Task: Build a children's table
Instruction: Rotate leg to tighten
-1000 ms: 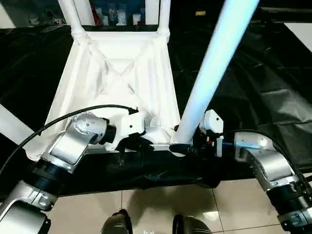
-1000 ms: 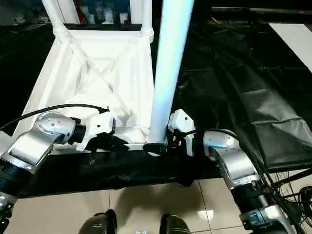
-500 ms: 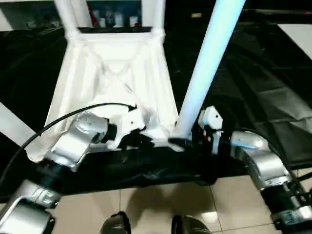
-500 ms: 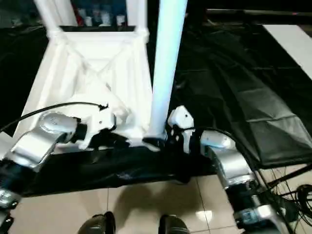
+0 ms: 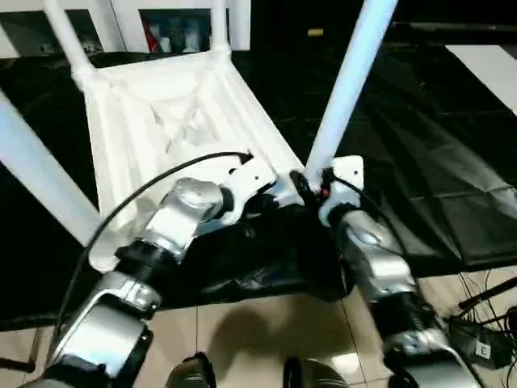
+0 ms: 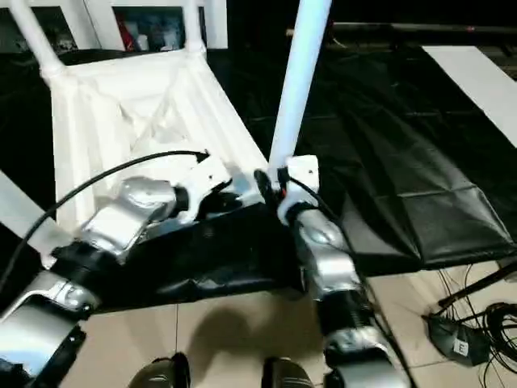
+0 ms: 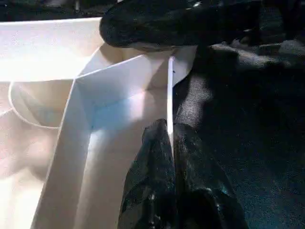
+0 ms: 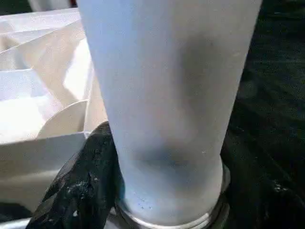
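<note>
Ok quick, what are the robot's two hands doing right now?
Left gripper: shut on the tabletop's thin edge.
Right gripper: closed around the leg near its base.

Upside down on black sheeting: square white plastic tabletop (image 5: 174, 113), ribbed X-braced underside facing up, slightly skewed. Two long white tubular legs (image 5: 216, 24) standing in the far corner sockets. Another white leg (image 5: 349, 81) rising from the near right corner, leaning a bit. Fourth white tube (image 5: 40, 182) slanting past the left side, seating unclear.
</note>
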Controlling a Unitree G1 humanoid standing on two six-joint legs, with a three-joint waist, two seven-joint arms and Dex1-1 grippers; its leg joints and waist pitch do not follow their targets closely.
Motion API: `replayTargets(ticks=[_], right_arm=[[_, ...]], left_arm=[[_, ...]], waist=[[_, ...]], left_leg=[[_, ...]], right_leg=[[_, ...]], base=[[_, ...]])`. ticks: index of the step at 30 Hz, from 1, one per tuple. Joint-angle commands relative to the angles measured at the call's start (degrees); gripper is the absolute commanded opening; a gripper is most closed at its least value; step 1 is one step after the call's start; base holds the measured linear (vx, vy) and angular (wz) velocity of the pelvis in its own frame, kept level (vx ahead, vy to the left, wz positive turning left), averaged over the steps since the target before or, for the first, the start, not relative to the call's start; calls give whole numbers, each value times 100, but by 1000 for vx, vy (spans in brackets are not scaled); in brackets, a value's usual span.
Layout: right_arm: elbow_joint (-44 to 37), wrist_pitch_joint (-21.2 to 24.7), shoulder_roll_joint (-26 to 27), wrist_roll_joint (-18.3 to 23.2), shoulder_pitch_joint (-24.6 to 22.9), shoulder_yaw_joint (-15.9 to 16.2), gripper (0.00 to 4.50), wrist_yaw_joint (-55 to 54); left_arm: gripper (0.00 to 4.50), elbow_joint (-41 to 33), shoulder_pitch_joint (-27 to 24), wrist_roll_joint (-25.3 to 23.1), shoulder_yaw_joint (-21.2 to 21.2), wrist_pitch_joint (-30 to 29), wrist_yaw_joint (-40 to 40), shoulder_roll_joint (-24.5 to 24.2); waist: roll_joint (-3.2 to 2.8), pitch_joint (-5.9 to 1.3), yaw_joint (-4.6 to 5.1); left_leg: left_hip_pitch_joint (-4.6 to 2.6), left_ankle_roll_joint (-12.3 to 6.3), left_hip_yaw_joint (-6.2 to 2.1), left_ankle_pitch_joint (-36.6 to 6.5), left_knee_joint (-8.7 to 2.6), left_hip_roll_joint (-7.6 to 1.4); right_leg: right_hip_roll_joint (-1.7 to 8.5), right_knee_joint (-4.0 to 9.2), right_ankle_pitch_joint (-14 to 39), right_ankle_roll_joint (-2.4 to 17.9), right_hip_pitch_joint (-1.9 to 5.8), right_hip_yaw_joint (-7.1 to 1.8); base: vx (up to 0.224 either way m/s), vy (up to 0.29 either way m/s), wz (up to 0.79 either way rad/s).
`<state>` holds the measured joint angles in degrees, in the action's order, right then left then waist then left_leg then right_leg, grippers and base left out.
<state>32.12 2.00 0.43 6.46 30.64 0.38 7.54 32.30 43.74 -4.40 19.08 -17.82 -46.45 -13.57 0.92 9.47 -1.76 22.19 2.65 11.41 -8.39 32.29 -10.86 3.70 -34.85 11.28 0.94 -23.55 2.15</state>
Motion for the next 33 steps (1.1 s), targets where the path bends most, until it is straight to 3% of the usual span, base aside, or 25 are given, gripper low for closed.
replayTargets(ticks=[1,2,5,7,11,13,15,18,19,22,23,24,27,28,30,33], right_arm=[[297,67,183,-11,-124,127,266,144],[245,44,211,45,-142,117,322,274],[63,-149,216,46,-158,98,339,454],[77,-198,195,45,-129,98,364,454],[-73,-308,-48,98,12,49,398,590],[-360,-95,-264,204,-17,95,408,971],[-816,204,-775,202,-158,325,408,1820],[-1173,305,-1273,248,-325,524,408,2621],[-1435,334,-1660,314,-464,639,408,3235],[-1883,498,-2220,596,-686,777,408,4213],[-1883,498,-2220,596,-686,777,408,4213],[-2086,565,-2445,753,-782,875,408,4626],[-2319,739,-2696,935,-882,1004,408,5112],[-2338,761,-2721,937,-890,1026,408,5159],[-2337,737,-2753,818,-893,1120,408,5199],[-2342,755,-2694,791,-892,1191,408,5206]], left_arm=[[0,263,-105,-116,173,-15,139,91],[0,239,-118,-125,185,-22,89,66],[0,253,-129,-154,183,21,-15,-10],[0,267,-124,-156,189,33,-40,-26],[0,204,-148,-191,216,138,-212,-175],[0,64,-205,-185,232,185,-377,-279],[0,-196,-304,-174,268,245,-632,-483],[0,-440,-414,-131,317,362,-936,-689],[0,-695,-533,-43,361,404,-1288,-890],[0,-1241,-781,224,462,328,-2060,-1302],[0,-1241,-781,224,462,328,-2060,-1302],[0,-1484,-899,373,503,481,-2439,-1489],[0,-1791,-1013,525,514,390,-2735,-1681],[0,-1808,-1016,515,514,346,-2725,-1693],[0,-1878,-1023,496,531,268,-2773,-1750],[0,-1918,-1009,491,515,220,-2754,-1733]], waist=[[10,-278,24],[10,-275,24],[-1,-296,12],[-7,-307,9],[-13,-306,10],[-7,-313,7],[16,-348,9],[7,-364,-3],[6,-382,-10],[3,-425,-17],[-4,-432,-15],[-17,-453,-11],[-26,-481,-24],[-30,-473,-28],[-7,-444,-47],[-14,-407,-50]], left_leg=[[-162,127,-188,-2167,-450,-192],[-163,111,-193,-2227,-458,-195],[-158,62,-183,-2106,-465,-202],[-144,8,-163,-1874,-480,-215],[-150,10,-155,-1940,-480,-215],[-141,-13,-155,-1879,-480,-226],[-94,-121,-143,-1561,-464,-228],[-98,-288,-115,-1334,-427,-244],[-90,-340,-105,-1219,-406,-237],[-45,-543,-94,-656,-355,-239],[-54,-589,-86,-567,-337,-231],[-72,-729,-72,-371,-309,-229],[-85,-969,-73,92,-259,-249],[-92,-1046,-62,142,-249,-245],[-103,-1032,-58,-30,-264,-259],[-111,-791,-68,-474,-307,-274]], right_leg=[[450,630,2797,643,97,-259],[452,639,2859,608,95,-260],[460,645,2702,621,100,-268],[441,612,2238,760,114,-269],[446,613,2240,843,120,-272],[445,605,2199,836,132,-276],[416,544,1670,909,184,-270],[423,525,1347,1036,181,-277],[420,510,1170,1114,206,-271],[394,381,140,1375,269,-272],[379,353,-88,1444,271,-273],[361,294,-634,1627,275,-269],[336,190,-1495,1755,284,-264],[336,183,-1588,1813,270,-256],[348,216,-1251,1819,254,-248],[390,301,-276,1734,245,-248]], base=[[0,0,0],[0,0,0],[0,0,0],[0,0,0],[0,0,0],[0,0,0],[0,0,0],[19,-5,0],[56,-14,1],[77,-17,-2],[69,-10,-3],[0,0,0],[0,0,0],[0,0,0],[0,0,0],[0,0,0]])
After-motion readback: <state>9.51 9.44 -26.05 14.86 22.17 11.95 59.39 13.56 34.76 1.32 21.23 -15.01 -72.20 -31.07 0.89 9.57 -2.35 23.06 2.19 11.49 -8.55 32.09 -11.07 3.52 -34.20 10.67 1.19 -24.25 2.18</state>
